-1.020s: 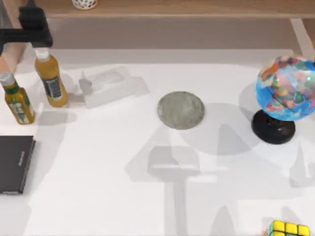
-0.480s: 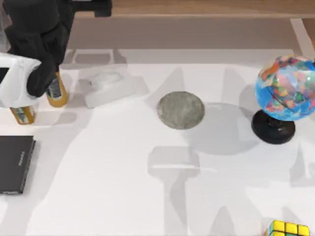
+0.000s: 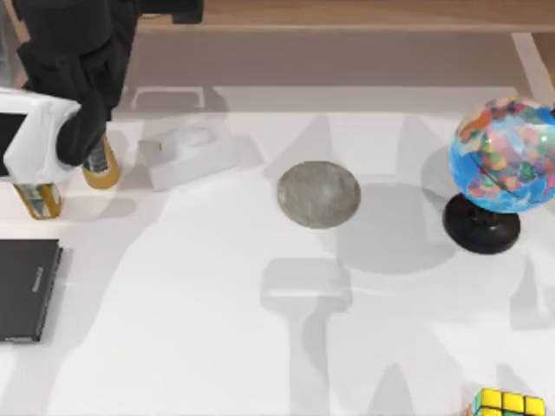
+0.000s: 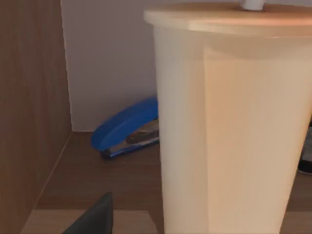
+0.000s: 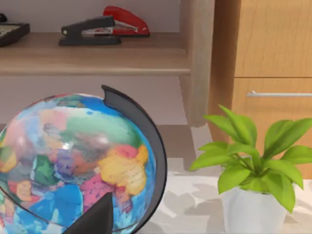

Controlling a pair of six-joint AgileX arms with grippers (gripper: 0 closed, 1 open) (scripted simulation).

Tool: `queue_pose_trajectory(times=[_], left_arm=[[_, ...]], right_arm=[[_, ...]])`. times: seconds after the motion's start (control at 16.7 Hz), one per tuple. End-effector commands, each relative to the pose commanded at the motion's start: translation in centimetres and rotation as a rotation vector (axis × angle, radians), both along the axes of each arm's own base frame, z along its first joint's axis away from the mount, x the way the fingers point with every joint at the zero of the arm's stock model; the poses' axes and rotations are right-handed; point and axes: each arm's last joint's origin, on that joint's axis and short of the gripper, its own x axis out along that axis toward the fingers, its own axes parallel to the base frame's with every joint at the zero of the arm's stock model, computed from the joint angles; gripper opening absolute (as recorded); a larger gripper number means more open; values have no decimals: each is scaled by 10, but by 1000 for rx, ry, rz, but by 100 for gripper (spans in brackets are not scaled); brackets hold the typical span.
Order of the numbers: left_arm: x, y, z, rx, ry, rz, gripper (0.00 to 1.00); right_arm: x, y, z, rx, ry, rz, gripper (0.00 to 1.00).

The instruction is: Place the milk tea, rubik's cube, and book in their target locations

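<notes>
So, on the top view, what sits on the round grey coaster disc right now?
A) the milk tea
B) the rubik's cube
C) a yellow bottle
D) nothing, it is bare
D: the coaster disc lies bare mid-table, the rubik's cube is at the near right edge, and the milk tea stands in front of the left wrist camera.

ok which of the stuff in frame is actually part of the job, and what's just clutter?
Task things:
milk tea, close before the left wrist camera
rubik's cube, table's near right edge
grey coaster, mid-table
black slab, left edge

Clutter:
globe
two yellow bottles
blue stapler
red stapler
black stapler
potted plant
</notes>
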Motion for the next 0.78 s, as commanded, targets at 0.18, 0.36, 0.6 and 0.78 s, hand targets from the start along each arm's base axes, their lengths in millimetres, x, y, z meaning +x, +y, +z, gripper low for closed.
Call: queue_pose_trajectory(times=[0.18,0.36,0.6,0.78], left_arm=[[15,-2,1,-1,-2,-3,100],[41,-5,1,-1,-3,-3,100],[72,-4,1,-1,-5,-3,100],[80,-4,0,-1,-3,-3,100]], right_arm=[[0,0,0,0,0,0,100],[0,0,0,0,0,0,100],[0,0,0,0,0,0,100],[0,0,0,0,0,0,100]])
